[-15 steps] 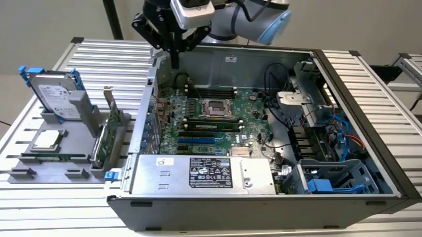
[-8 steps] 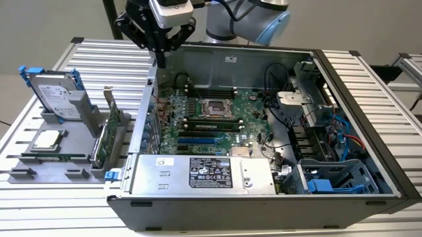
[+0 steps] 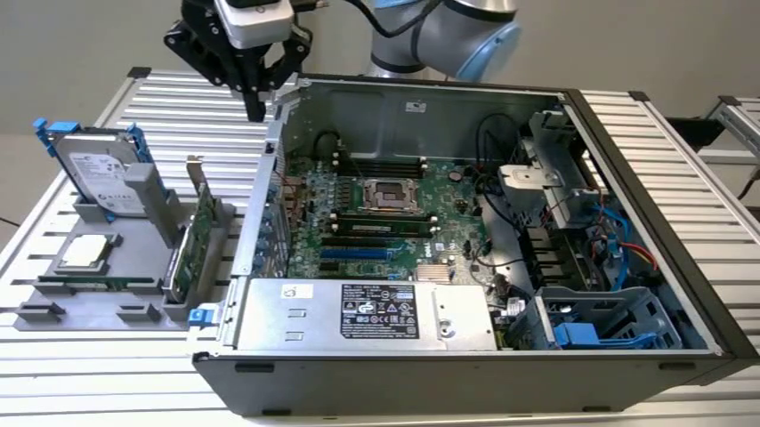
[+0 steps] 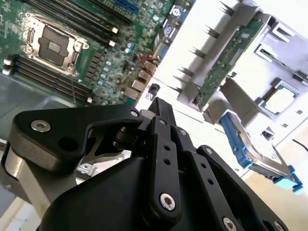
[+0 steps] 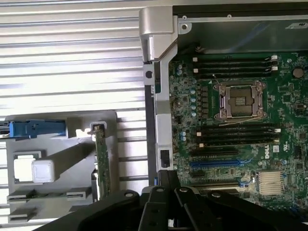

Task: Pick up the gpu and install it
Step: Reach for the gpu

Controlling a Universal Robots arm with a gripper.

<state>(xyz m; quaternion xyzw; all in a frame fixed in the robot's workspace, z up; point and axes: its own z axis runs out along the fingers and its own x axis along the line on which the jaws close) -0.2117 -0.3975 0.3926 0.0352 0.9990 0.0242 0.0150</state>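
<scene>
Gpu (image 3: 190,245), a slim green board with silver bracket, stands edgewise in the grey rack (image 3: 131,310) beside the steel case (image 3: 475,396). Black gripper (image 3: 253,111) above the case wall is closed, empty.

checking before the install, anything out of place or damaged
Nothing stands out. The gpu stands on edge in the grey holder beside the open case; the gripper hangs near the case's edge, holding nothing.

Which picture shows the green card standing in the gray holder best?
The exterior view: the gpu stands whole in the gray holder. In the first wrist view it is a thin edge; in the second wrist view, a slanted green side.
</scene>
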